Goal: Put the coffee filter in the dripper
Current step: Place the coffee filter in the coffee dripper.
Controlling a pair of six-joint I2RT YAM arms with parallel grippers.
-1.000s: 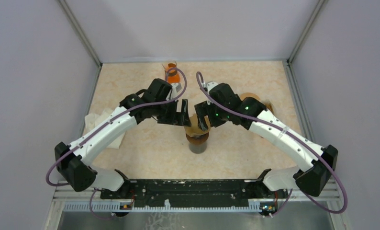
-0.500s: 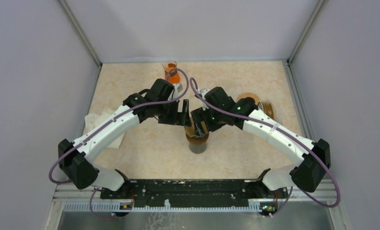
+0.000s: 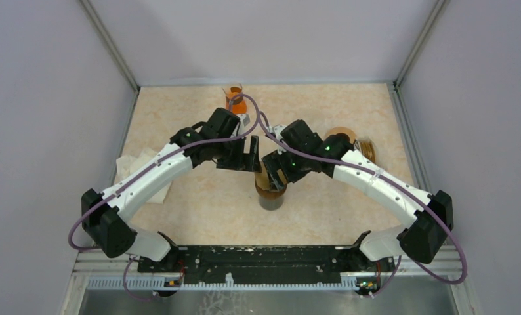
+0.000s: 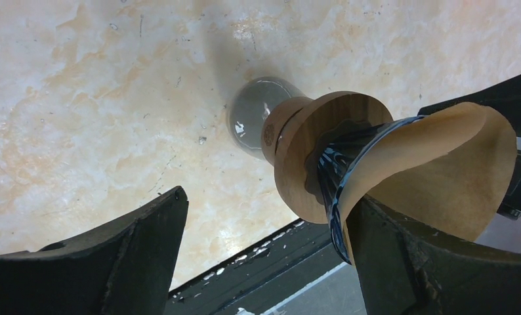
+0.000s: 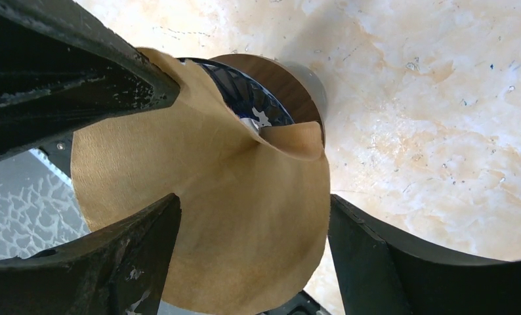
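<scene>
Table: marbled top; the dripper stands near its middle, between the two arms.
Left gripper: jaws wide, nothing in them; one finger sits just beside the dripper's glass rim. Probably best used as a steadying stop, without pushing.
Right gripper: jaws wide across the coffee filter, which appears loose and bowed.
Dripper: wooden collar and ribbed blue glass cone, upright on a grey base.
Coffee filter: tilted at the dripper's rim, one fold dipping into the cone, most of it outside.
Step in hand: lower the filter point-first along the cone's axis, pushing the loose paper down with the fingers. A sideways push could tip the dripper.
Half covered: brown objects behind the right arm.
Unclear: whether the pads touch the paper.
Hidden: the filter's tip.
</scene>
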